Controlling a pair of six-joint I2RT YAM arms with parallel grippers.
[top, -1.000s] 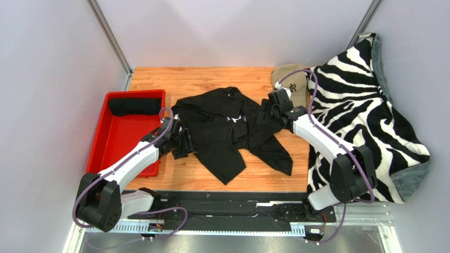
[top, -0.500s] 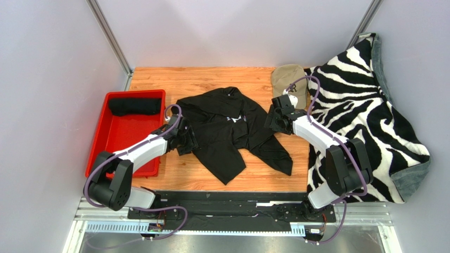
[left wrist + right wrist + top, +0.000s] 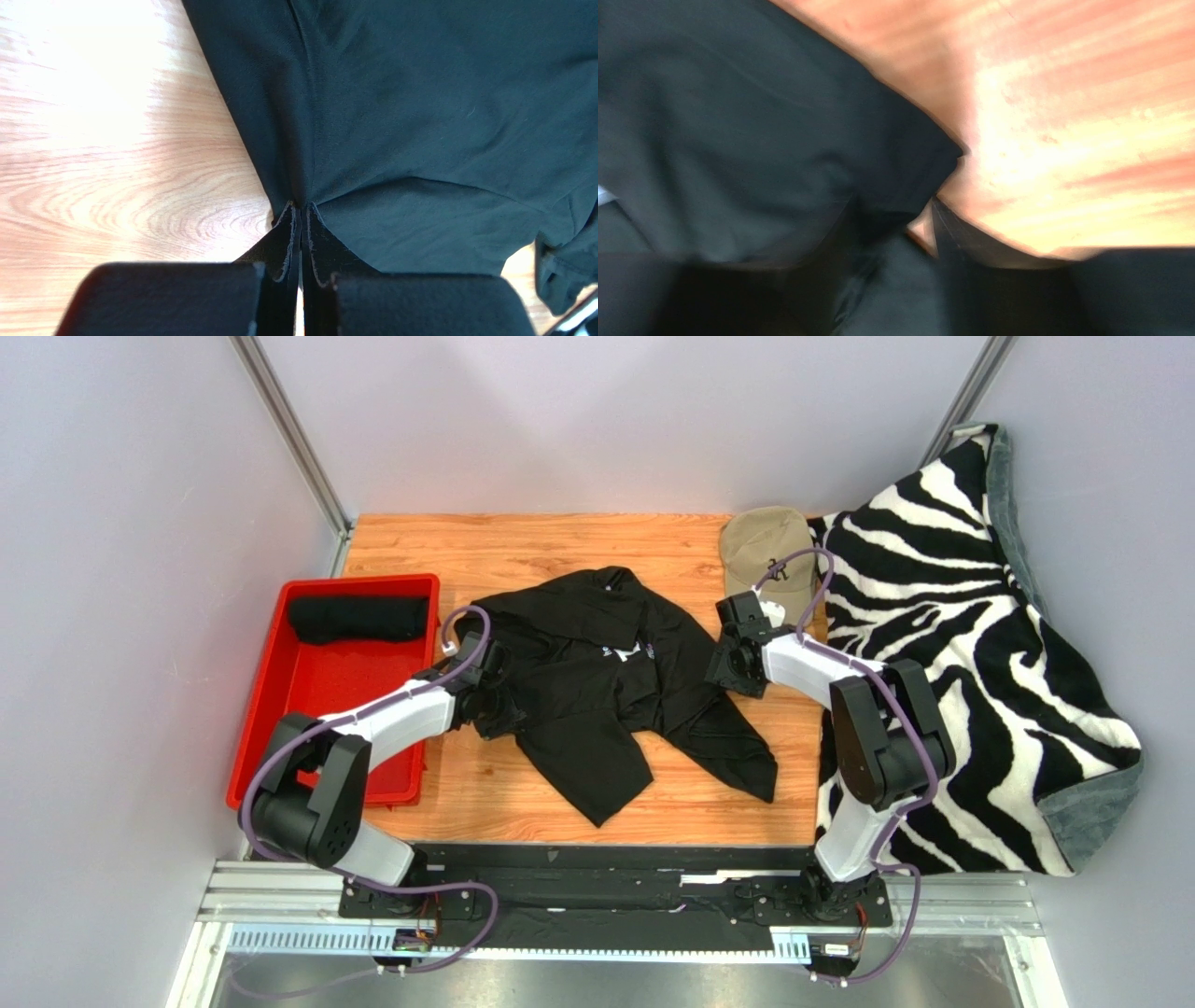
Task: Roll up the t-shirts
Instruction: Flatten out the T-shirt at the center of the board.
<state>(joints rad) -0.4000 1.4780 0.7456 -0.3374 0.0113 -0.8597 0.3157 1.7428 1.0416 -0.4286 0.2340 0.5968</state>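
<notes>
T-shirt (image 3: pixel 603 686) edge pinched by left claw (image 3: pixel 302 234); right claw (image 3: pixel 913 220) blurred.

Closing in on the t-shirt (image 3: pixel 589 686)
left gripper (image 3: pixel 302 210) has edged onto its left side; right gripper (image 3: pixel 732 672) has dropped nearer

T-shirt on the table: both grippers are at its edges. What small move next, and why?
Probably draw the two grippers apart to stretch the t-shirt flat: it lies crumpled, the left gripper is pinched shut on its edge, and the right gripper sits at the opposite sleeve, its grip blurred.
</notes>
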